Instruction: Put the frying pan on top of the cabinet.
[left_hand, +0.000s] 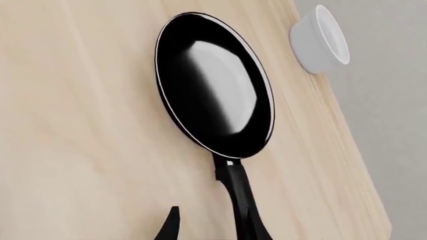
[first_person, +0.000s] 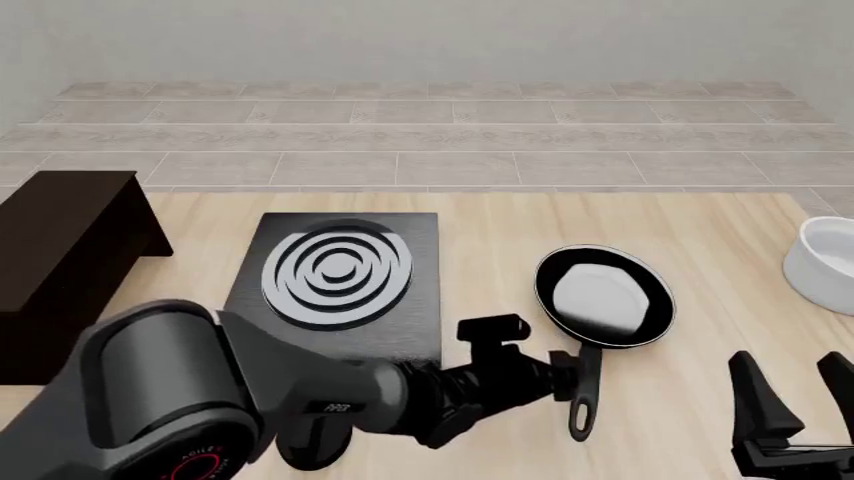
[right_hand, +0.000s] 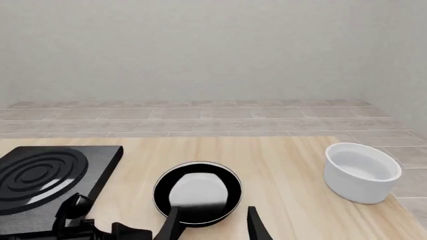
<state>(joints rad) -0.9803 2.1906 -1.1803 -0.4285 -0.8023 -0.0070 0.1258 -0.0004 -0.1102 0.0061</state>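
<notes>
1. The left hand (first_person: 582, 378) was open at the frying pan's long thin black handle (left_hand: 235, 187), fingers either side.
2. The frying pan (first_person: 605, 296), round, glossy black with a shiny grey-white base, lay flat on the pale wooden tabletop (first_person: 721, 240).
3. The right hand (first_person: 798, 400) stood released near the front edge, partly cut off.
4. A flat black stove plate (first_person: 350, 290) bore silver rings.
5. The white bowl (right_hand: 361, 171) held nothing visible.
6. The dark cabinet (first_person: 60, 262) stood far left, cropped.
</notes>
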